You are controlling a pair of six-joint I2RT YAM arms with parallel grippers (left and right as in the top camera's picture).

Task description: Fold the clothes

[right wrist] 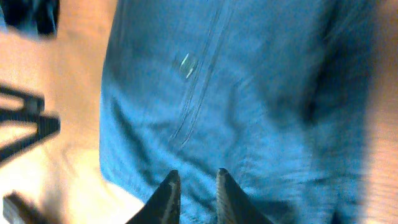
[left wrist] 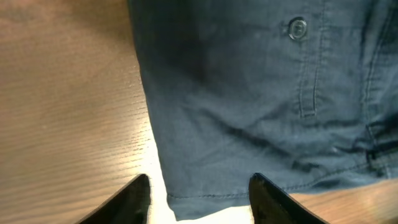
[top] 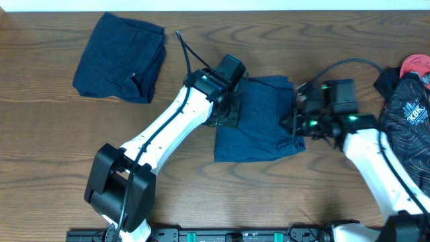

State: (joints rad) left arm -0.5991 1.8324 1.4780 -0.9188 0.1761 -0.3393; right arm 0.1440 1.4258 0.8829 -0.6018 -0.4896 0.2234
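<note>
**Shorts lie between both grippers, second fold to come**

Shorts [top: 259, 128] of dark blue cloth lie flat in the middle of the table [top: 54, 141], folded down to a nearly square block, so the long axis is barely marked; if anything it runs from the near edge to the far edge.

The left gripper [top: 230, 114] sits at the block's left edge, towards the far corner. Its fingers [left wrist: 138, 196] stand well apart, with the hem corner lying in the gap beneath them and nothing clamped. A button [left wrist: 298, 28] shows further along the cloth.

The right gripper [top: 294, 121] sits at the opposite, right edge. Its wrist view is blurred: the tips are almost together above the cloth, but I cannot tell whether they nip it.

Each arm is at its own side, so neither is clearly nearer. The next fold probably turns on this: the cloth lies inward from both, and one edge must cross to the other.

Count: two blue garments, these shorts and one finished bundle [top: 119, 59] at the far left, well apart. One unsorted heap [top: 406, 101] of dark printed and red cloth sits at the right edge.
</note>
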